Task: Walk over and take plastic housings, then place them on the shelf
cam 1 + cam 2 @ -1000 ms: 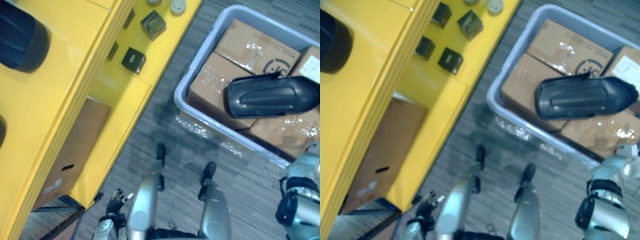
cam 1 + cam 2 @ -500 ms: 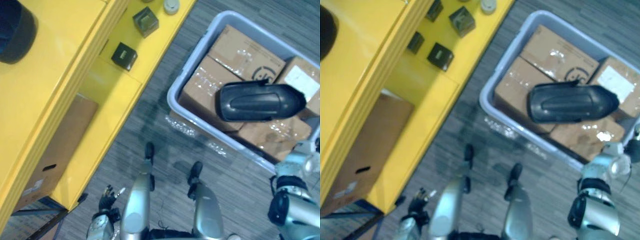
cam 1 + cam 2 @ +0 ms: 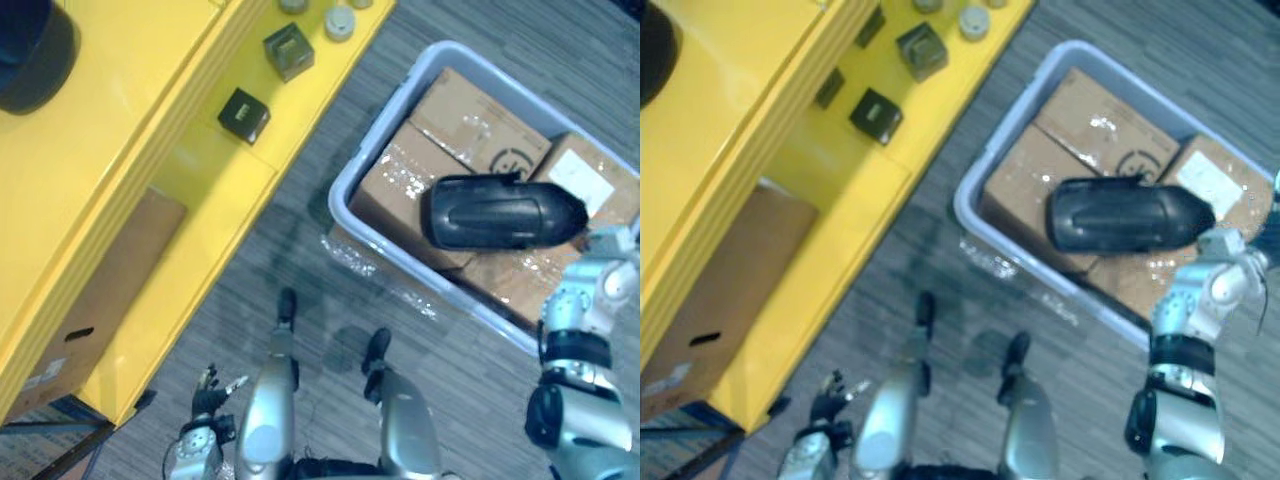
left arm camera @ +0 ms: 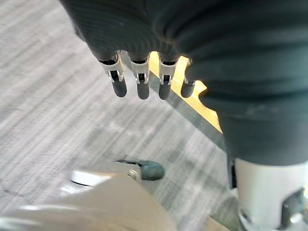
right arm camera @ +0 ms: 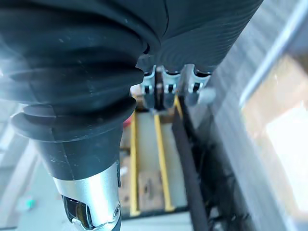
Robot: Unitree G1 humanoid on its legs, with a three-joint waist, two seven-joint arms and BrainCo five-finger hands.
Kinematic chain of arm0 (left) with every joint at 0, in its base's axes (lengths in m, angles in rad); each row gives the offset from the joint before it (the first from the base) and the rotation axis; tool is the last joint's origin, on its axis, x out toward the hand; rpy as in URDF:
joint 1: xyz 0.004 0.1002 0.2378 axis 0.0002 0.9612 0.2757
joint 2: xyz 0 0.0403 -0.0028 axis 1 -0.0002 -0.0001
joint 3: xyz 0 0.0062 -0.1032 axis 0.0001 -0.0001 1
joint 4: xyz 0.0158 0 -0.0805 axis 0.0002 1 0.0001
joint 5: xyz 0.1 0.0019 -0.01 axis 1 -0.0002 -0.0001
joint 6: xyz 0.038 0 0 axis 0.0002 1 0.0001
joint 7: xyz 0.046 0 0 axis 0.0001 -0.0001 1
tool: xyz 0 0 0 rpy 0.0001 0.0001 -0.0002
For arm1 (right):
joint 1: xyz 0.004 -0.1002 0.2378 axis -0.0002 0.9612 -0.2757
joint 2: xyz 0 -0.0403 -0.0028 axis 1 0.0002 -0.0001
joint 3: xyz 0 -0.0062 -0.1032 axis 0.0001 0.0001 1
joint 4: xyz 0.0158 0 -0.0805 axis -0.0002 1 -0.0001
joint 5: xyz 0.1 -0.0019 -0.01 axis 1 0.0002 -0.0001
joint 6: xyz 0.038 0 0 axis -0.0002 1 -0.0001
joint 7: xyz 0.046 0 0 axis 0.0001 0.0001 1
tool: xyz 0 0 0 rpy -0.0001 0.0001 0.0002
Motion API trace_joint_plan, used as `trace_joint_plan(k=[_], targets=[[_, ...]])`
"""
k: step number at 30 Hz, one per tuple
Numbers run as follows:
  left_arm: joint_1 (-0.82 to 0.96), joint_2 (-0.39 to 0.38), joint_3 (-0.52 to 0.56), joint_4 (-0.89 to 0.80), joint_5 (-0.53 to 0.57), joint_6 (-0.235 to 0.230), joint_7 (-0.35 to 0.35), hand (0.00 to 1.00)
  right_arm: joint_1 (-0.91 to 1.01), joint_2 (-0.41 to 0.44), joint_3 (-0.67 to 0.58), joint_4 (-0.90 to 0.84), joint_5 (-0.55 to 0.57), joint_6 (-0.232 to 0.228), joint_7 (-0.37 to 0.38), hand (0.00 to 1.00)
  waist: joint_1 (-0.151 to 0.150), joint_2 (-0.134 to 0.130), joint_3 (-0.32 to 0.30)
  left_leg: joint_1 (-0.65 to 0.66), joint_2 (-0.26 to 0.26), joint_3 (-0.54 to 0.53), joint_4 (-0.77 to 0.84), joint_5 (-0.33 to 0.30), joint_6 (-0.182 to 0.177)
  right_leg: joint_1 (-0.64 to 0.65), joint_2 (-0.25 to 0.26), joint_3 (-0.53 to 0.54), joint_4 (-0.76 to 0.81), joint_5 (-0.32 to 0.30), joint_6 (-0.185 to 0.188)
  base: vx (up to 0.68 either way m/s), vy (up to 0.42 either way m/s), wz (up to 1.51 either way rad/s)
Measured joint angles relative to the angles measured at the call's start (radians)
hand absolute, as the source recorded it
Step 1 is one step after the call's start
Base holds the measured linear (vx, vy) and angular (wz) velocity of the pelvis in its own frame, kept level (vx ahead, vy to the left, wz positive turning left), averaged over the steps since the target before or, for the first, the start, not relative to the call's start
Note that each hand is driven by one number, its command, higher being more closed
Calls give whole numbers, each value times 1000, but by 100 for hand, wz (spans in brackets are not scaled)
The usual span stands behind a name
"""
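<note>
evidently nothing is picked yet: the black plastic housing (image 3: 500, 212) lies on the cardboard boxes (image 3: 400, 190) in the grey bin (image 3: 345, 190), apart from the yellow shelf (image 3: 200, 190), the left hand (image 4: 137, 84) hangs relaxed and empty, and the right hand (image 5: 166, 91) is open.

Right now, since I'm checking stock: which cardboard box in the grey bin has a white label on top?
The box by the black housing's right end, at the bin's right; the other boxes show no white label.

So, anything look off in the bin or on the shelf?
Nothing stands out. The housing lies across the boxes inside the bin; the small blocks sit on the shelf, nothing spilled.
</note>
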Motion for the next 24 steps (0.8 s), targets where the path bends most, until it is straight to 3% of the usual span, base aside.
trace_joint_plan(k=[9,14,17,20,24], targets=[[-50,5,-37,1,-40,-23,-31,0,-12,0,-22,120,57,2,-68,0,-7,1,0,-32,16,14,0,0,-1,-31,20,14,-28,22,-6,17,-37,-8],[-67,8,-57,6,-40,-17,-27,0,-35,-2,-18,177,98,28,-8,0,14,14,0,-62,13,3,0,0,-2,-59,16,8,-19,22,-6,29,-26,5],[-75,-4,-58,10,-40,-13,-25,0,-68,-10,-6,241,116,50,25,0,33,39,3,-80,6,-2,0,1,-2,-80,3,6,-6,18,-4,27,-1,8],[-78,-17,-90,32,-42,-14,-26,0,-111,-68,31,301,116,83,41,0,42,92,5,-108,-18,-35,0,5,4,-104,-17,-21,27,-2,5,29,-10,28],[-78,-26,-93,69,-81,-15,-28,0,-162,-149,43,354,118,114,40,0,56,109,6,-137,-26,-54,11,5,4,-123,-26,-37,37,-8,4,33,-12,17]])
